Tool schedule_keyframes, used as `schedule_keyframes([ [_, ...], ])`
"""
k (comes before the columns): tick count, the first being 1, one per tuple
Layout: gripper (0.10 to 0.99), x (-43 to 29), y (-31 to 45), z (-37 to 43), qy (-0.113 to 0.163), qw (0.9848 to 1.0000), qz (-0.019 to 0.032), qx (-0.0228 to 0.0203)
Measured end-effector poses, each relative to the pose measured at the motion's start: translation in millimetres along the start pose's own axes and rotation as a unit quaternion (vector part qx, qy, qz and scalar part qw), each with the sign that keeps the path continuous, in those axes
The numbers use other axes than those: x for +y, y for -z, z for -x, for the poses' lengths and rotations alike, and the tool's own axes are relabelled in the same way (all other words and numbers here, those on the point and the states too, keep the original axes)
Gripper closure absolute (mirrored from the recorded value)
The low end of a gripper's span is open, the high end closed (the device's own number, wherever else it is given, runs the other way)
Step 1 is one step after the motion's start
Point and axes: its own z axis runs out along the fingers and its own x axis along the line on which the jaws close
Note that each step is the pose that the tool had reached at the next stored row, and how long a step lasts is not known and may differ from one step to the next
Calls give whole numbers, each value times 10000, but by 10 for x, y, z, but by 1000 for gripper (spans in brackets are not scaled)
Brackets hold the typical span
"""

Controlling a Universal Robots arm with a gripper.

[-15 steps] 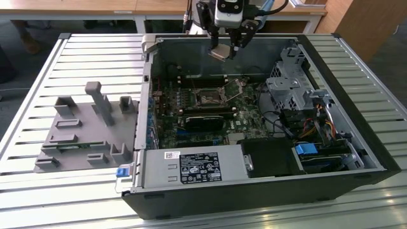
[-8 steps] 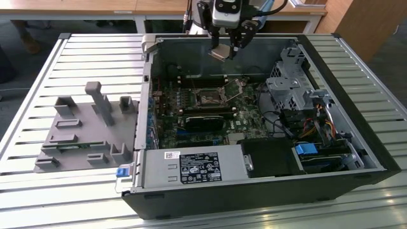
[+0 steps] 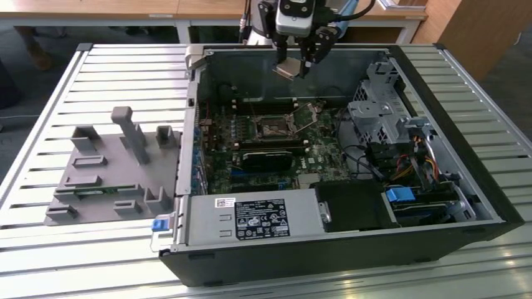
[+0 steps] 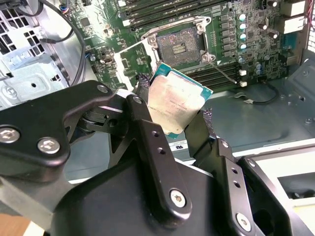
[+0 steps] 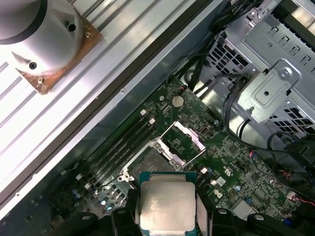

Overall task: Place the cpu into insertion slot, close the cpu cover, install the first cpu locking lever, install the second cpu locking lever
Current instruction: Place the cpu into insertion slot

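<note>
Exterior view: gripper (image 3: 296,66) clamped on the cpu (image 3: 287,70), hanging above the case (image 3: 492,205), well clear of the board.
Slot: insertion slot (image 4: 178,45) bare, cpu cover (image 5: 189,135) apparently tipped up beside it.
Case contents: motherboard (image 3: 275,149), drive cage (image 3: 378,121), cables (image 3: 415,165), power supply (image 3: 249,221).
Risk: cpu tilted between the fingers (image 4: 147,128); skewed landing likely to bend socket pins or clip the raised cover.

The jaws are matt black metal, built from flat, round-ended linkage bars (image 4: 155,147) pinned to a broad black moulded body (image 4: 44,123), as the second wrist view shows. Silver round-head screws (image 4: 47,145) mark the pivots, and each bar carries small paired holes. In the exterior view, a rounded silver-grey wrist housing (image 3: 297,17) has a black cable (image 3: 363,9) looped beside it.
</note>
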Motion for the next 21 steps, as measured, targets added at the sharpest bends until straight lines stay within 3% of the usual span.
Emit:
schedule_keyframes([
  [21,545,-1,-10,0,-311,9995,6,-28],
])
